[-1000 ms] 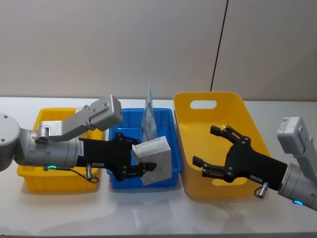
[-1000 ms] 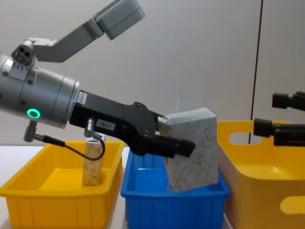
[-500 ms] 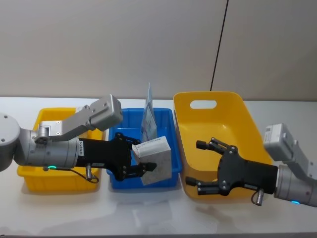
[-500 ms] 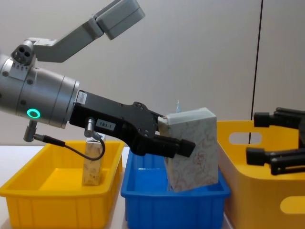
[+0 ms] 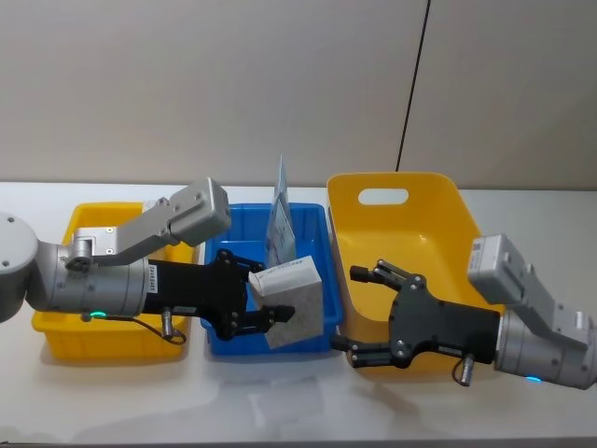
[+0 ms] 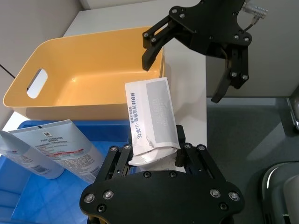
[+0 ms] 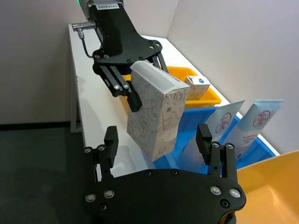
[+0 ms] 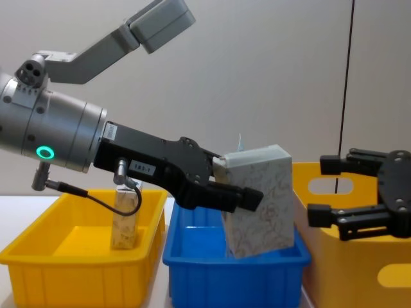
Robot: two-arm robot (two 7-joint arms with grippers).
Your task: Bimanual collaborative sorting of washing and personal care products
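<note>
The large yellow tub [image 5: 438,201] with a handle cut-out lies behind and beneath the right gripper [image 5: 353,313]. That gripper's jaws are spread wide and empty at the tub's near-left corner, facing the left arm. Below the left gripper [image 5: 269,301] sits the blue bin [image 5: 233,224], and behind that gripper's wrist is the smaller yellow bin [image 5: 56,327].

The left jaws are clamped on a speckled cream carton [image 5: 300,303] with a pale top. They hold it tilted over the blue bin's right end. The left wrist view shows printed text on the carton's pale top and the right gripper's fingers well apart from it. The right wrist view lines the carton up ahead of the gap between its own fingers, not touching them.

Beyond the left jaws, the head view gives one thin upright edge. The right wrist view shows it as two pale squeeze tubes [image 7: 219,126], crimped ends up, in the blue bin. The chest view shows a smaller speckled carton [image 8: 125,221] upright in the smaller yellow bin.

The bins rest on a white table [image 5: 280,401] against a plain grey wall [image 5: 233,84] crossed by a dark vertical seam [image 5: 415,84].
</note>
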